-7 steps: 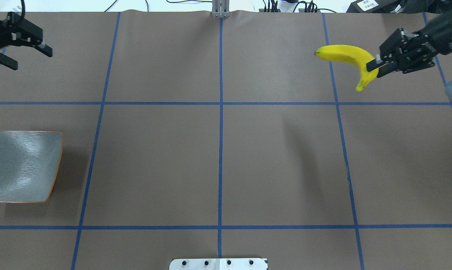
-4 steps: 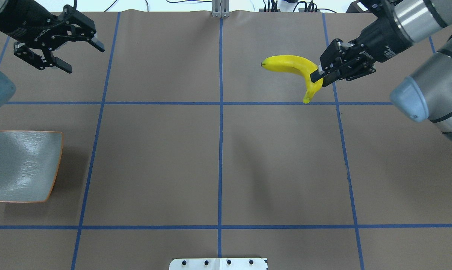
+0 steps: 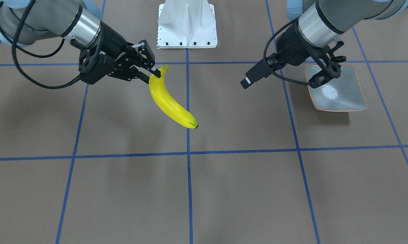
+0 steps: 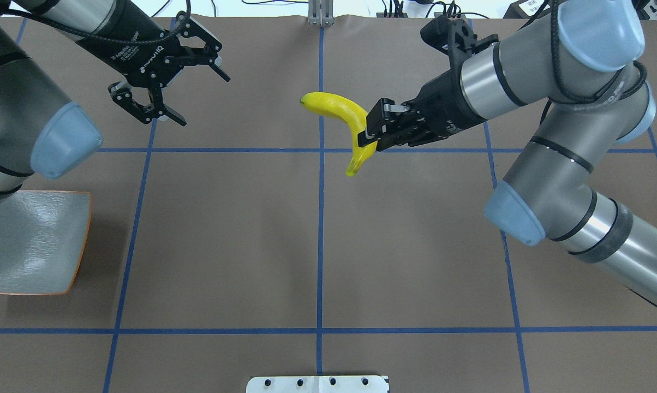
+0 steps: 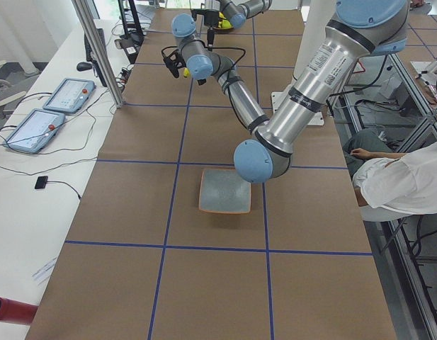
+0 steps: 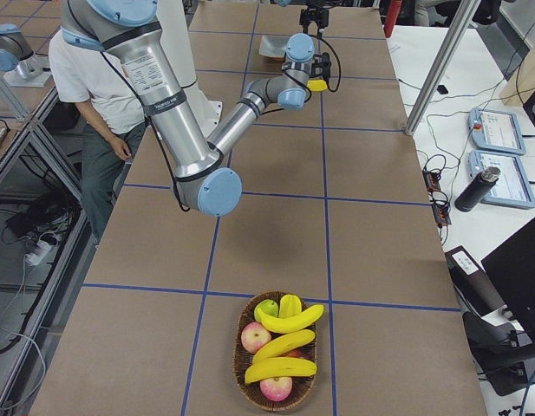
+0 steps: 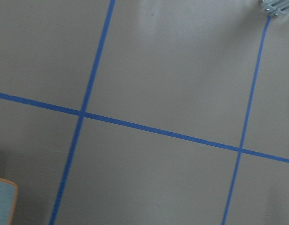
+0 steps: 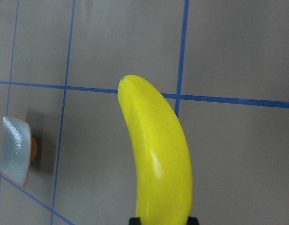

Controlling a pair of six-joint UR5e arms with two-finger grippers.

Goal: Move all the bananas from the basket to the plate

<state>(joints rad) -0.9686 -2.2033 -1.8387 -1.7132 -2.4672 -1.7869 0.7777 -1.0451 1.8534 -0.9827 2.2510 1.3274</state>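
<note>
My right gripper (image 4: pixel 368 136) is shut on the stem end of a yellow banana (image 4: pixel 336 109), held in the air over the table's centre line, its dark tip pointing left. The front-facing view shows the same banana (image 3: pixel 170 105) hanging from that gripper (image 3: pixel 153 73). My left gripper (image 4: pixel 202 98) is open and empty at the far left, well apart from the banana. The grey-green plate (image 4: pixel 28 245) with an orange rim lies empty at the left edge. The basket (image 6: pixel 238 368) sits at the table's right end with four more bananas (image 6: pixel 284 345) in it.
Apples (image 6: pixel 255 335) share the basket with the bananas. The white robot base (image 3: pixel 187 25) stands at the near-middle edge. A seated person (image 5: pixel 402 184) is beside the table behind the robot. A side bench holds tablets (image 5: pixel 66 95).
My right gripper has carried the banana leftward from the table's right side to the centre line. My left arm has swung right toward the middle, gripper still open.
</note>
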